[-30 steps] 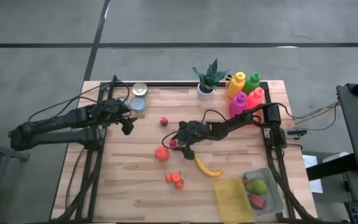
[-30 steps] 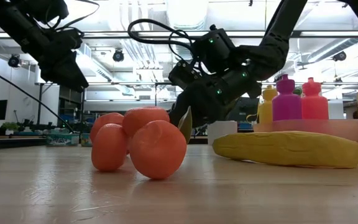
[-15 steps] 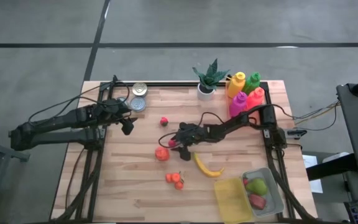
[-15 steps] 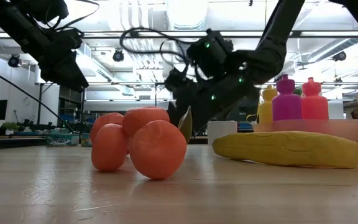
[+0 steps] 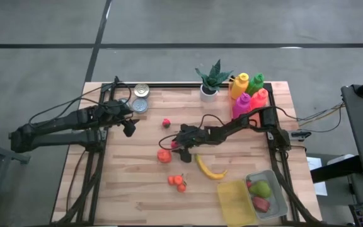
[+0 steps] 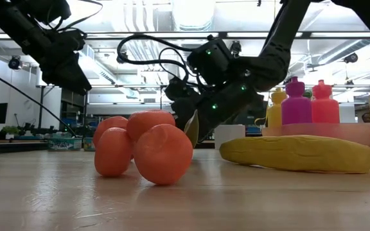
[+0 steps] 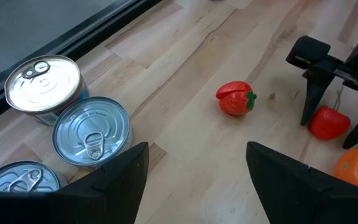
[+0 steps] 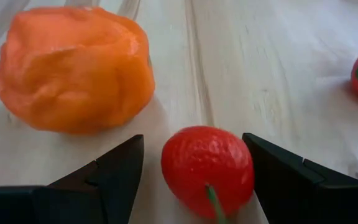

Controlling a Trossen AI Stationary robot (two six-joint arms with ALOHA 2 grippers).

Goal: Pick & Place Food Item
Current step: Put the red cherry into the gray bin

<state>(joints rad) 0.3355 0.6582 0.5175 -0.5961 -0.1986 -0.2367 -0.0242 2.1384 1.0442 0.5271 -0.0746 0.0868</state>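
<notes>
My right claw (image 8: 194,186) spread around small strawberry (image 8: 207,169); looks light, smooth, rounded — I'd pinch its widest middle.

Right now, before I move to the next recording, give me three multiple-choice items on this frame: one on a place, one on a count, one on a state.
1. The small red fruit lies:
A. in the bin
B. between the right gripper's fingers
C. on the cans

2. Cans in the left wrist view:
A. one
B. three
C. five

3. The left gripper is:
A. open, holding nothing
B. shut on the banana
C. shut on a bottle

Answers: 1 B, the right wrist view shows the fruit between both fingers; 2 B, three lids show; 3 A, bare wood shows between its fingers.
</notes>
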